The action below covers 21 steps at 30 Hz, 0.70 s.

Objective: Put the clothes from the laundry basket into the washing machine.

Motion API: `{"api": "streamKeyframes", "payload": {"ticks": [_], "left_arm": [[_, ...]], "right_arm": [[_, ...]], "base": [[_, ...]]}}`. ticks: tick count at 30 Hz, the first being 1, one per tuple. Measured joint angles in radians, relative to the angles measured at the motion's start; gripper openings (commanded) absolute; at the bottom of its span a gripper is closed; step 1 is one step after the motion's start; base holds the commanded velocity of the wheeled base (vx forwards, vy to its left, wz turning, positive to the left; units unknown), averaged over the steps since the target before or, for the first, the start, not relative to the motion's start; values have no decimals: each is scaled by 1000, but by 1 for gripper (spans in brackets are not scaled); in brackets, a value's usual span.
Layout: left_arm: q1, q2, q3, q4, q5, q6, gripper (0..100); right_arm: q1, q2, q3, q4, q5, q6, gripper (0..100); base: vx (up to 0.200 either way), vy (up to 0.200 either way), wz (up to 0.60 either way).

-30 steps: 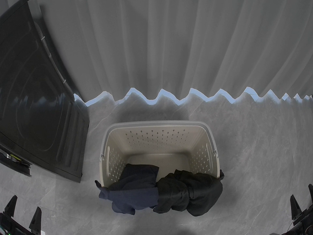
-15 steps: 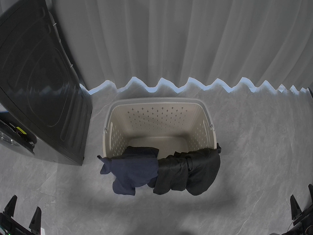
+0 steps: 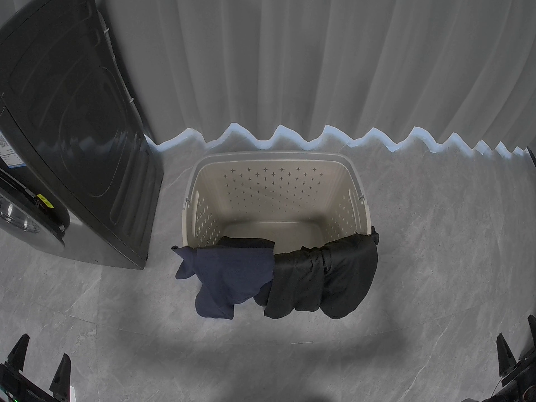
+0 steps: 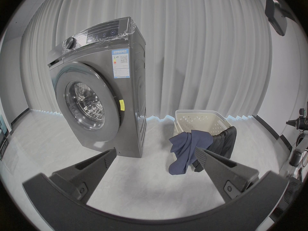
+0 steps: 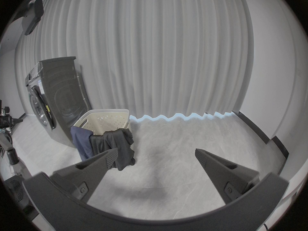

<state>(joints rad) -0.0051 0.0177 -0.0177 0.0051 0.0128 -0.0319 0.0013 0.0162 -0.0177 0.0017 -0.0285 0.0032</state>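
A cream laundry basket (image 3: 277,160) stands on the grey floor ahead of me. A navy garment (image 3: 229,274) and a black garment (image 3: 324,277) hang over its near rim. The dark washing machine (image 3: 67,140) stands left of the basket, and its round glass door (image 4: 85,105) is ajar. My left gripper (image 3: 39,361) is low at the near left, open and holding nothing. My right gripper (image 3: 519,344) is low at the near right, open too. Both are well short of the basket. In the wrist views the basket (image 4: 199,119) (image 5: 102,117) lies far beyond the open fingers.
A white curtain (image 3: 312,57) hangs behind the basket and the machine. Grey floor (image 3: 446,241) spreads to the right of the basket and in front of it. A stand with equipment (image 4: 298,135) sits off to one side.
The whole head view has shifted: the basket and machine now sit farther off and higher in the picture, so the camera has moved. Both grippers keep the same open pose.
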Motion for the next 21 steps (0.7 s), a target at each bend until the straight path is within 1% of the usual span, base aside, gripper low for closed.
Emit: {"api": "streamKeyframes", "payload": {"ticks": [21], "left_arm": [[0, 0, 0, 0, -1, -5, 100]], "right_arm": [[0, 0, 0, 0, 3, -2, 100]], "base": [[0, 200, 0]]}}
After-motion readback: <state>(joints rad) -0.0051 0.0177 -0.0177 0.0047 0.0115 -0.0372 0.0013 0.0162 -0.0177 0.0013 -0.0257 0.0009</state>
